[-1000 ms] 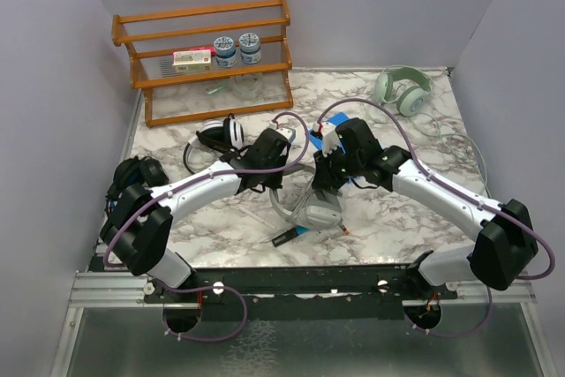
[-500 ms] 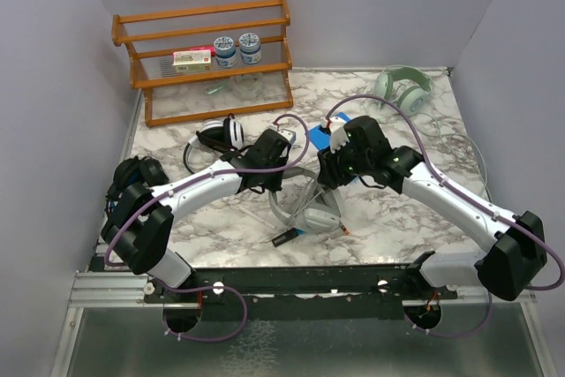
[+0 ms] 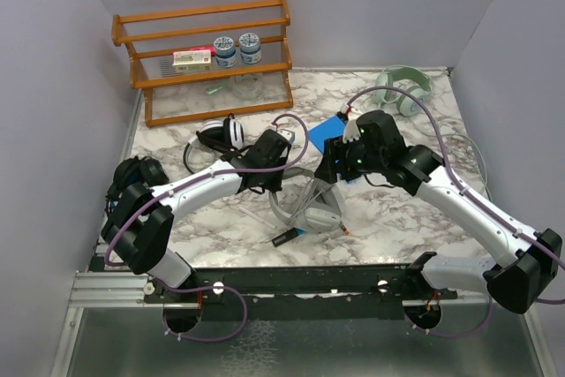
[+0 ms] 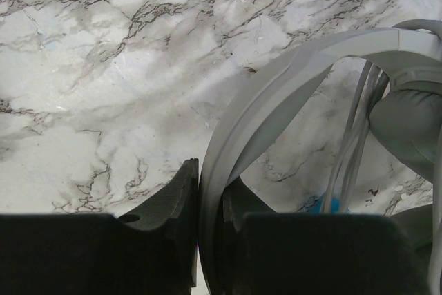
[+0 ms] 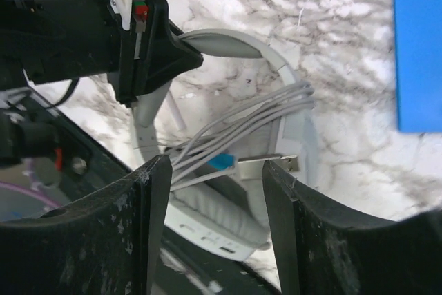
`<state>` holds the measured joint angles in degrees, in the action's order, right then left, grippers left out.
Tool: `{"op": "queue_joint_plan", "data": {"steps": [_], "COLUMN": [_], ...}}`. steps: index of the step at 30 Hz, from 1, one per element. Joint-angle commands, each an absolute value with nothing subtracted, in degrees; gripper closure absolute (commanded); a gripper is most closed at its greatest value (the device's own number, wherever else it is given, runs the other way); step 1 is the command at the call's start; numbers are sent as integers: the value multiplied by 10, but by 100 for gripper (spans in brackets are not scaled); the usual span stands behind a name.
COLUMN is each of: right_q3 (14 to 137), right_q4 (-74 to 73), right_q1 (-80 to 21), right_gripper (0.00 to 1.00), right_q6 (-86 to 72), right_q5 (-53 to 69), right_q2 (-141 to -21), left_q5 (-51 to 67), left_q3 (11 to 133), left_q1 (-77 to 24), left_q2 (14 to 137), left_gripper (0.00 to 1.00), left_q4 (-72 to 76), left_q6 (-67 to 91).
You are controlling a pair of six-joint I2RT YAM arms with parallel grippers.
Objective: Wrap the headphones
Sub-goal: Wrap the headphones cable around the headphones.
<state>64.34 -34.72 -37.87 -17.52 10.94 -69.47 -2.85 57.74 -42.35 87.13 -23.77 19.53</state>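
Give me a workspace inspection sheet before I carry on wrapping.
Surface: marble table, walled on three sides.
Job's things: grey headphones at centre; white-and-black pair beyond the left arm; pale green pair back right.
Clutter: blue card; wooden rack holding jars and a box.
Grippers: left gripper shut on the grey headband; right gripper open above the cable bundle, holding nothing.
Cables: cable bundle gathered across the grey headphones, USB plug free.
Surroundings: plain walls; metal rail frame and dark floor at the front.
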Motion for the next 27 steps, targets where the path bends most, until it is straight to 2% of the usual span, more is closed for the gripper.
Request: {"op": "queue_joint_plan", "data": {"steps": [1, 5, 9, 15, 19, 27], "right_q3": [612, 572, 540, 531, 519, 520], "right_q4": [-362, -351, -322, -288, -255, -268], "right_q1": [-380, -401, -407, -409, -411, -424], "right_gripper": [36, 38, 37, 43, 50, 50], "right_q6": [-375, -520, -581, -601, -618, -638], "right_q5": [107, 11, -23, -18, -4, -13], "right_q2": [-675, -637, -620, -643, -658, -682], "left_q5": [-44, -56, -59, -65, -68, -80], "left_q3": [603, 601, 595, 587, 581, 577], "left_q1": [-423, -423, -423, -423, -423, -423], "left_q2": [863, 861, 856, 849, 843, 840], "left_gripper": [100, 100, 100, 100, 100, 100], "left_q4": [-222, -221, -212, -205, -199, -194], "left_q6": [227, 238, 242, 238, 238, 235]}}
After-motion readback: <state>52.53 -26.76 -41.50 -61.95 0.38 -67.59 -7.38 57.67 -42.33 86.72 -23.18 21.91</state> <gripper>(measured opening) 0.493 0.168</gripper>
